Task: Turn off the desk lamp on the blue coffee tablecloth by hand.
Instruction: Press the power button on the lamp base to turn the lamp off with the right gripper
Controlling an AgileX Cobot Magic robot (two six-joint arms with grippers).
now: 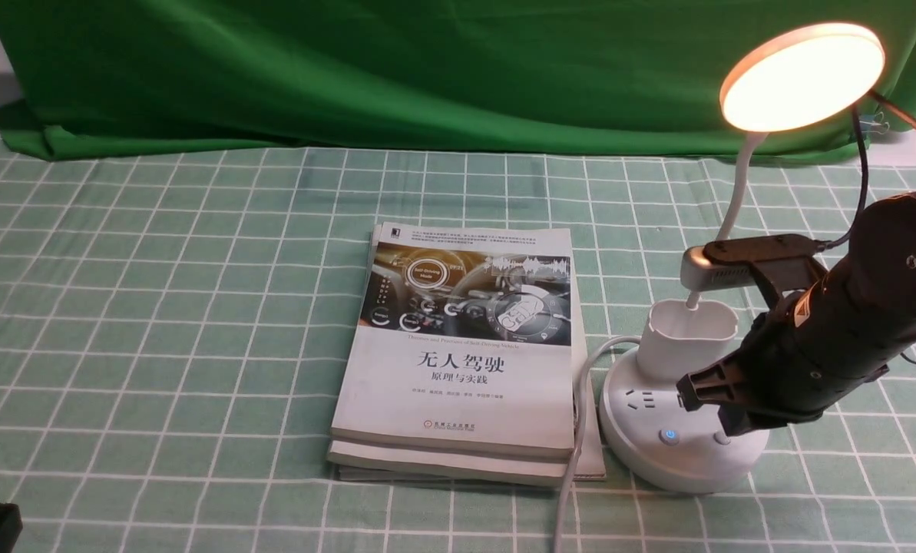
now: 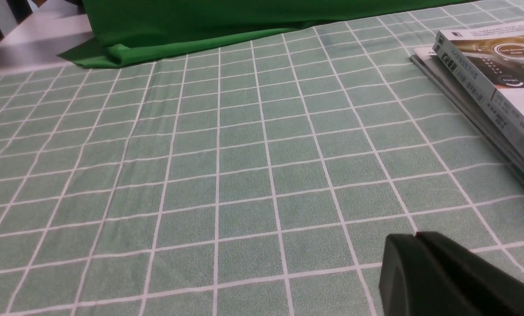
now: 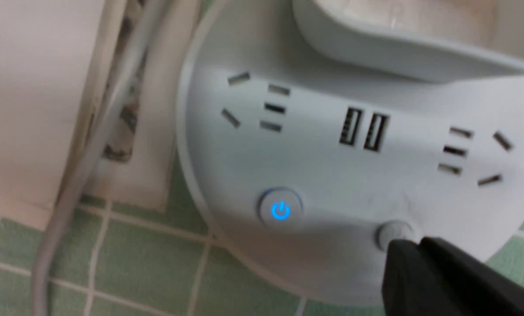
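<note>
books (image 1: 458,361) lie stacked just left of the lamp (image 1: 684,453) on the checked tablecloth (image 1: 158,346), white cord (image 1: 578,430) between. lamp stands upright at right, lit head (image 1: 803,77) tilted toward near-left. right gripper (image 3: 398,252), fingers together, tips at its small button (image 3: 391,230); left gripper (image 2: 415,241) together too.

On blue coffee tablecloth (image 1: 158,307): book stack (image 1: 465,369), desk lamp (image 1: 684,338), white cord (image 1: 573,461).

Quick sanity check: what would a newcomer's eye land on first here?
The desk lamp glows warm from its disc head at the far right of the checked tablecloth. Below, the right gripper, fingers shut, is at the lamp's plain button, beside its blue-lit power button. A stack of books lies mid-cloth.
</note>
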